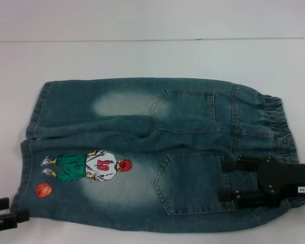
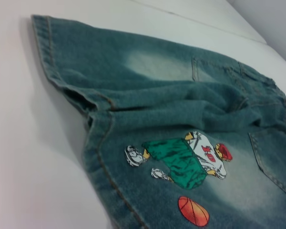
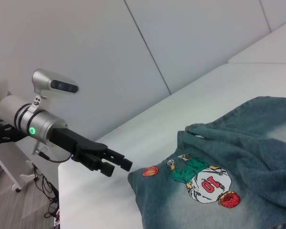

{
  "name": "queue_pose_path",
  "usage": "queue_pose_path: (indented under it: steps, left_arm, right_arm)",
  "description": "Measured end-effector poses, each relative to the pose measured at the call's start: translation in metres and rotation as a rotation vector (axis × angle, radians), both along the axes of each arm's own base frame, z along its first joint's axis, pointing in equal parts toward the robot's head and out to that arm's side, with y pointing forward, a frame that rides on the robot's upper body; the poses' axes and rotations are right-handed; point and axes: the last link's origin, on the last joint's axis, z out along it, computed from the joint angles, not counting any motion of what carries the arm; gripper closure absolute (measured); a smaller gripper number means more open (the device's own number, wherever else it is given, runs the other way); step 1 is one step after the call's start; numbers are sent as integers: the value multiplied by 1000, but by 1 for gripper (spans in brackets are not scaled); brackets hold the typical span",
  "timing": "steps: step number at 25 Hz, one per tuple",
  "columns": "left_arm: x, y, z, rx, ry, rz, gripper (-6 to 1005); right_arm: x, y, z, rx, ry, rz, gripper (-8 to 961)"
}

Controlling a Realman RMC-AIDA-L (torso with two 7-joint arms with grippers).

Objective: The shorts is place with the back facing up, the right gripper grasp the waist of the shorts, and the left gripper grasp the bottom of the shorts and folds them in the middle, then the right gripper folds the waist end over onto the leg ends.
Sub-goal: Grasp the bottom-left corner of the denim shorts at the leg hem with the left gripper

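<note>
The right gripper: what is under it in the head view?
Under the right gripper lie the shorts: its open fingers reach over the near back pocket, beside the waist. The denim directly beneath the black arm is covered.

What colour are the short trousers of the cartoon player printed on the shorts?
Green, on the cartoon player printed on the shorts; the left wrist view shows it best.

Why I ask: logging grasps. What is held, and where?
Nothing yet. The right gripper hangs open over the shorts near the waist; the left gripper is open beside the leg ends.
</note>
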Motion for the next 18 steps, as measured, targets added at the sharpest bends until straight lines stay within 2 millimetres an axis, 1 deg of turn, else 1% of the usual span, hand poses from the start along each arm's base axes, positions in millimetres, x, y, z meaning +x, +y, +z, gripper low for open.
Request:
queue_pose_path:
  steps: [6,9,14,18]
  left_arm:
    - [5,6,-5,-17,-9,-20,96]
    - [7,6,-5,-20,-12,-28,96]
    - [2,6,0,4,12,-8,97]
    - [1,8,-2,-7,24,-2,97]
  right_arm:
    - [2,-1,0,3,-2,-7,38]
    - [2,-1,0,3,-2,-7,38]
    - [2,-1,0,3,-2,-7,38]
    - [2,-1,0,4,-4,-8,39]
